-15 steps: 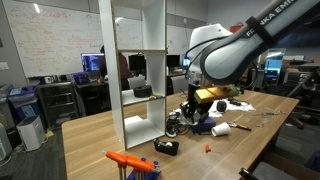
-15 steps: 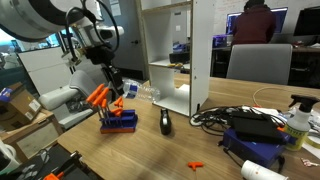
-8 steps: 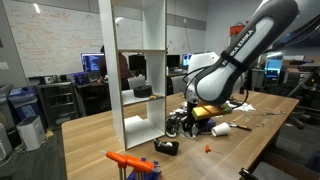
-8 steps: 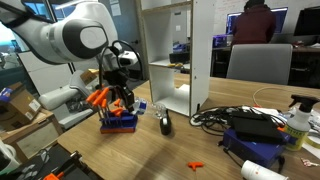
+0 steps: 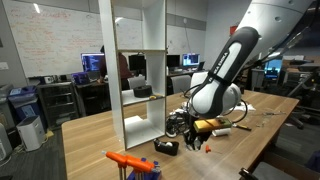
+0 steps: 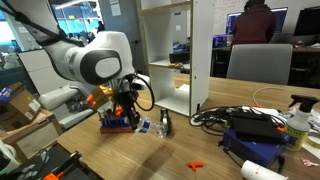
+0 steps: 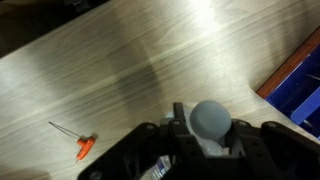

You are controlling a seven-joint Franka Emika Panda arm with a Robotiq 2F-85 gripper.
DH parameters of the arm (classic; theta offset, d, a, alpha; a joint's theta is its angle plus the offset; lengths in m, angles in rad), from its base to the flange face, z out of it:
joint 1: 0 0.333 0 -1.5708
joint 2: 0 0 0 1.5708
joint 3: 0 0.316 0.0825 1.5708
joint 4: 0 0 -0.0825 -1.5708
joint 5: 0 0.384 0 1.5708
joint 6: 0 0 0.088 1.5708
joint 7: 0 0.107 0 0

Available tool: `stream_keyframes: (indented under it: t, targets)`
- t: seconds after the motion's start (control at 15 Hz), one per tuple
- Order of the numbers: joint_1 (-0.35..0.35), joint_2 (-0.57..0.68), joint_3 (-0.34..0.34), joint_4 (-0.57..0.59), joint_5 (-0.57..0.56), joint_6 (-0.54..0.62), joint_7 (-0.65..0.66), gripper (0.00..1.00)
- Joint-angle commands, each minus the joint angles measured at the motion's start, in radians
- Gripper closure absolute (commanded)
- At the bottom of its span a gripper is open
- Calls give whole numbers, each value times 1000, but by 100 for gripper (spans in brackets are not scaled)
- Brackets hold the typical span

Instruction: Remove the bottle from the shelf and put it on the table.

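My gripper (image 7: 212, 140) is shut on a clear plastic bottle with a grey cap (image 7: 211, 118); the cap fills the space between the fingers in the wrist view. In both exterior views the arm reaches down beside the tall white shelf (image 5: 140, 70) (image 6: 170, 55). It holds the bottle (image 6: 146, 126) low over the light-brown wooden table (image 5: 95, 135) (image 6: 200, 155). I cannot tell whether the bottle touches the tabletop. The gripper (image 5: 200, 133) (image 6: 138, 116) is in front of the shelf's lower compartment.
A blue rack with orange tools (image 6: 113, 120) stands right next to the gripper, its edge in the wrist view (image 7: 300, 80). A black object (image 6: 165, 122), cables, a blue box (image 6: 255, 150) and a small orange tool (image 6: 197, 163) (image 7: 85, 148) lie nearby.
The arm has come down toward the tabletop with the bottle held in the gripper.
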Motion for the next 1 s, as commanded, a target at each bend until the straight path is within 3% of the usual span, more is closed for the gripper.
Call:
stream_keyframes:
  t: [0.0,0.13,0.2,0.27,0.33,0.73,0.93]
  targets:
    - [17,57,-22,31,84,26,-79,93]
    - [19,69,-22,41,118,17,-106,88]
    - [18,73,-21,47,136,9,-118,77]
    - [18,78,-22,52,147,8,-130,49]
    - [16,78,-21,58,167,-1,-140,48]
    - [13,85,-23,77,224,-18,-177,3]
    - [12,85,-25,82,239,-27,-191,0]
